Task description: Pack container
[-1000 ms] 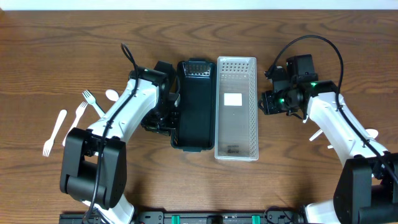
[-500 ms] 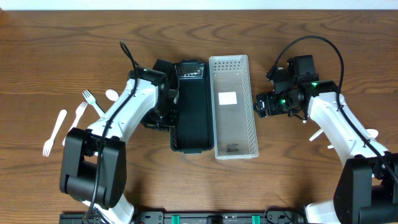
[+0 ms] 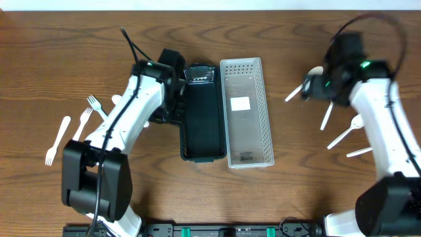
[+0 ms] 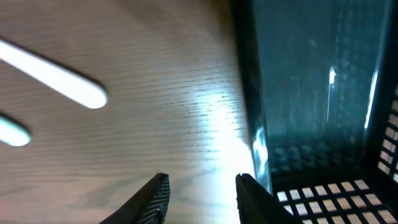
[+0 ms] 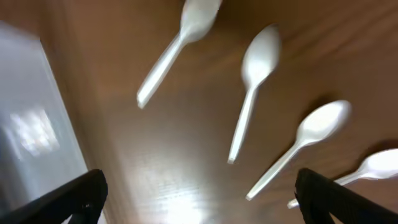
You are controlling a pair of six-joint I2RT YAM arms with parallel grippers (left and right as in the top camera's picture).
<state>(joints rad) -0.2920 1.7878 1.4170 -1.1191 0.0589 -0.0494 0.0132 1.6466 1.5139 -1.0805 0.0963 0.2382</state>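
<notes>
A black basket-like container (image 3: 200, 112) and a clear perforated container (image 3: 247, 112) lie side by side mid-table. My left gripper (image 3: 170, 113) hovers just outside the black container's left wall. In the left wrist view the left gripper (image 4: 200, 186) is open over bare wood, with the black container (image 4: 311, 93) to its right. My right gripper (image 3: 308, 87) is above several white plastic spoons (image 3: 327, 115) to the right of the clear container. In the right wrist view the right gripper (image 5: 199, 199) is wide open and empty over the spoons (image 5: 252, 87), with the clear container (image 5: 25, 124) at the left edge.
White forks (image 3: 82, 122) and a spoon (image 3: 117, 100) lie on the table left of my left arm. Blurred in the left wrist view are two white handles (image 4: 62, 84). More spoons (image 3: 358, 153) trail toward the right edge.
Both containers swung slightly left at their far ends. My right gripper left the clear container, rose to the right over the spoons and opened wide. My left gripper's jaws parted beside the black container.
</notes>
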